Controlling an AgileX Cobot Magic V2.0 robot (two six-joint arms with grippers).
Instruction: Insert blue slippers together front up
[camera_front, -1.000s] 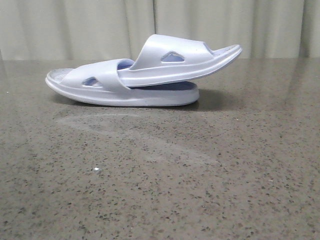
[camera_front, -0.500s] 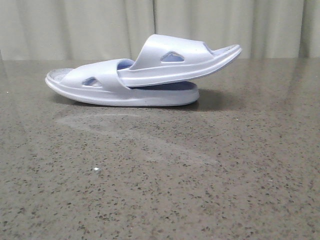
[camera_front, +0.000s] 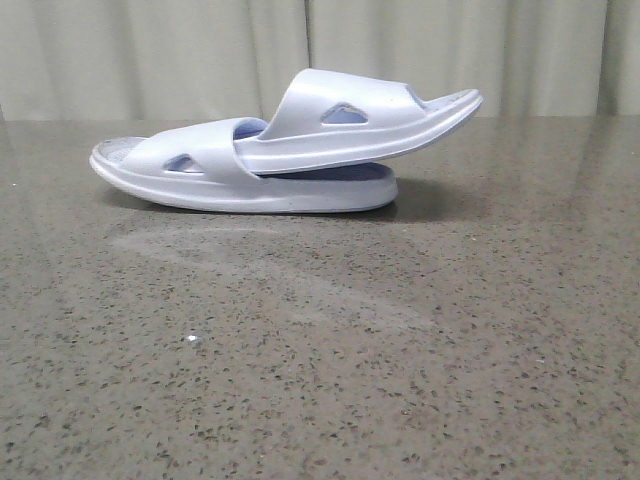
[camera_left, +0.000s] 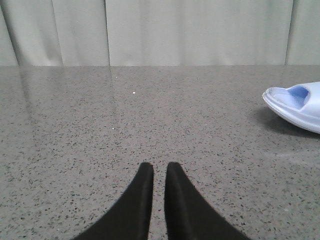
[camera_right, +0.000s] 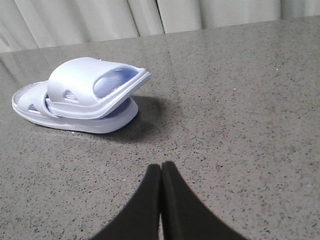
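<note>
The two blue slippers lie nested at the back of the table. The lower slipper (camera_front: 250, 188) rests flat. The upper slipper (camera_front: 370, 120) has one end pushed under the lower one's strap and its other end tilts up to the right. Both show in the right wrist view, upper (camera_right: 90, 82) and lower (camera_right: 87, 124). One end of a slipper (camera_left: 297, 102) shows in the left wrist view. My left gripper (camera_left: 159, 167) is empty, its fingers nearly together with a thin slit between them. My right gripper (camera_right: 161, 166) is shut and empty. Both are well apart from the slippers.
The speckled grey stone table (camera_front: 320, 350) stretches in front of the slippers. A pale curtain (camera_front: 150, 50) hangs behind the table's far edge. Neither arm shows in the front view.
</note>
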